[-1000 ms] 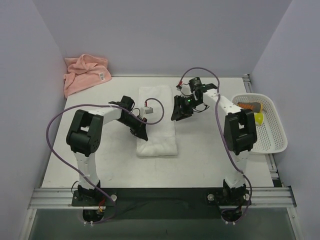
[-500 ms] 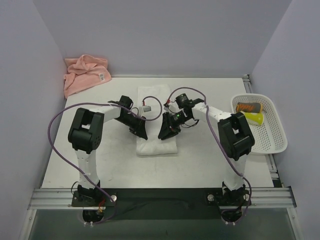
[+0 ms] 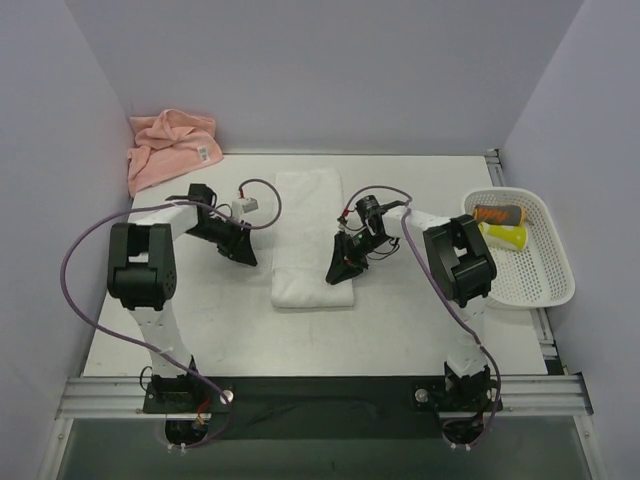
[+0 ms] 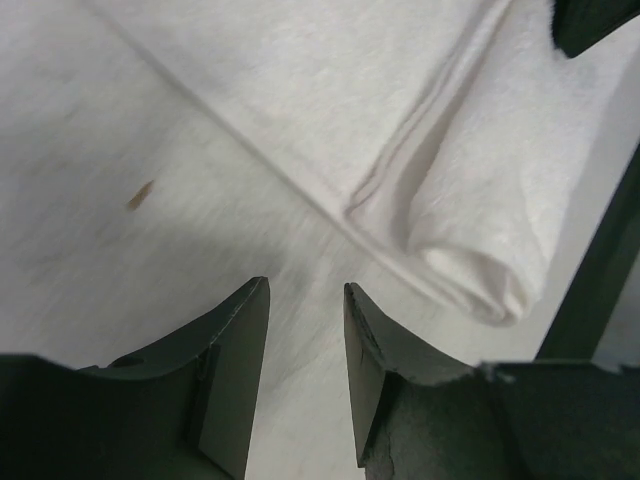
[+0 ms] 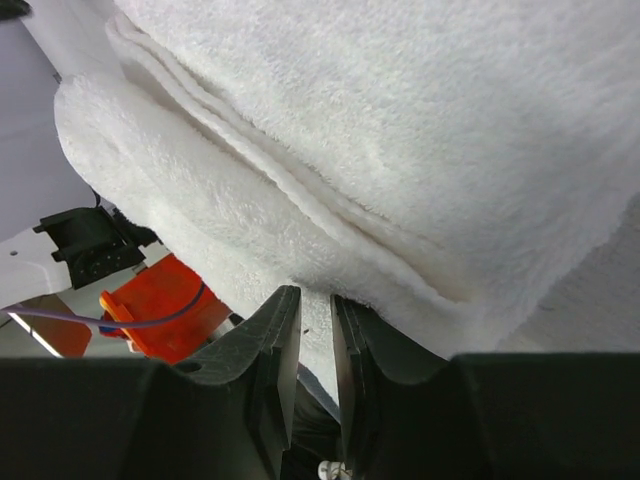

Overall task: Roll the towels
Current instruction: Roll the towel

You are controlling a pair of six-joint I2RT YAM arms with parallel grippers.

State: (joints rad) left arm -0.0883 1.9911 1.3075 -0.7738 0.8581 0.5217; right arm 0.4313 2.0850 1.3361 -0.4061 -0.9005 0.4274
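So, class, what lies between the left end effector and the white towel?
Only bare table: the top external view shows the left end effector apart from the white towel, nothing between.

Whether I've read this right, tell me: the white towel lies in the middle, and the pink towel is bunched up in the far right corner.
Not quite. The pink towel is bunched up in the far left corner, not the right, as the top external view shows. The white towel does lie in the middle.

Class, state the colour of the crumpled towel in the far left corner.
The crumpled towel is salmon-pink; the top external view shows it best.
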